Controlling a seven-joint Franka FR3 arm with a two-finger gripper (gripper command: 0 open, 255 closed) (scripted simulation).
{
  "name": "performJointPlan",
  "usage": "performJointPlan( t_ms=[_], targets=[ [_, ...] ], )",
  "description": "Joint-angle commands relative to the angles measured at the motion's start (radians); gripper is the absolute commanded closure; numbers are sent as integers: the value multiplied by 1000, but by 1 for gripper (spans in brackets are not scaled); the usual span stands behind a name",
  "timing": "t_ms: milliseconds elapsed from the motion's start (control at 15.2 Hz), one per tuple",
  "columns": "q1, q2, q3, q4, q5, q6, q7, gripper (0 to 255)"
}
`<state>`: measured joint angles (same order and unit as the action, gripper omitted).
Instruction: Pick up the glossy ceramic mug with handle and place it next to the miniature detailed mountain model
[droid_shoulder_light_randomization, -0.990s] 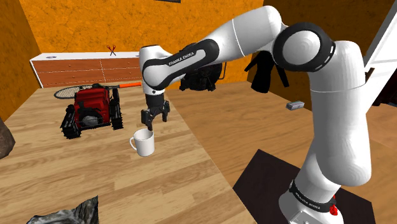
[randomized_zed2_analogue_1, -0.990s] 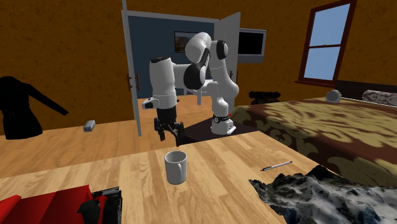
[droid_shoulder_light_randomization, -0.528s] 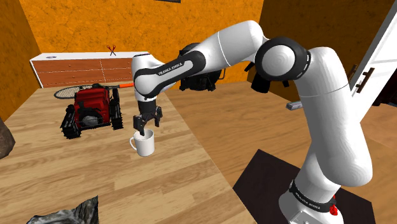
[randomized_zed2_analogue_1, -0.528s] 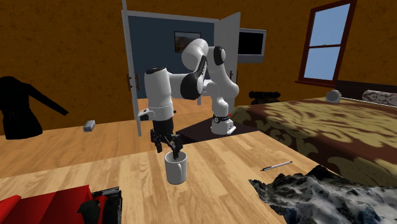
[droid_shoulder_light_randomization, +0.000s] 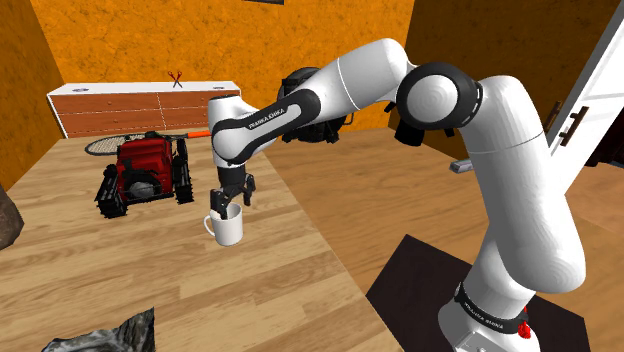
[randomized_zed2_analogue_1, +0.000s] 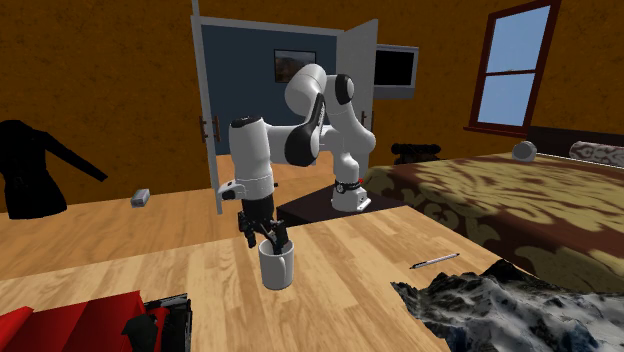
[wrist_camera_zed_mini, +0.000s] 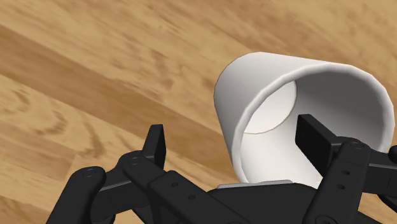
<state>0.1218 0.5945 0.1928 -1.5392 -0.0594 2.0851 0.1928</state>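
Observation:
A plain white mug (droid_shoulder_light_randomization: 227, 227) (randomized_zed2_analogue_1: 277, 265) stands upright on the wooden table (droid_shoulder_light_randomization: 150, 270), its handle toward the shoulder view's left. My black gripper (droid_shoulder_light_randomization: 228, 203) (randomized_zed2_analogue_1: 268, 238) (wrist_camera_zed_mini: 235, 143) is open and down at the mug's rim. In the wrist view one finger (wrist_camera_zed_mini: 315, 140) sits inside the mug (wrist_camera_zed_mini: 267, 83) and the other finger (wrist_camera_zed_mini: 156, 143) is outside it, with the wall between them and no squeeze showing. The grey craggy mountain model (randomized_zed2_analogue_1: 500, 305) (droid_shoulder_light_randomization: 105, 335) lies at the table's near corner, well apart from the mug.
A red and black tracked vehicle and a racket (droid_shoulder_light_randomization: 110, 145) lie on the table beyond the mug. A pen (randomized_zed2_analogue_1: 435, 260) rests near the mountain model. A dark rock (droid_shoulder_light_randomization: 8, 222) pokes in at the shoulder view's left edge. The table edge runs close behind the mug.
The gripper has come down and shifted toward the shoulder view's left, from above and beside the mug to straddling its rim. The fingers stayed open and the mug has not moved.

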Motion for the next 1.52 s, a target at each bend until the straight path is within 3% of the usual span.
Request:
performJointPlan(
  t_ms=[0,132,198,792,1452],
  targets=[
    [0,0,0,0,0,0,0,0],
    [0,0,0,0,0,0,0,0],
    [0,0,0,0,0,0,0,255],
    [0,0,0,0,0,0,0,255],
    [-3,-54,6,53,9,-106,-1,255]
  ],
)
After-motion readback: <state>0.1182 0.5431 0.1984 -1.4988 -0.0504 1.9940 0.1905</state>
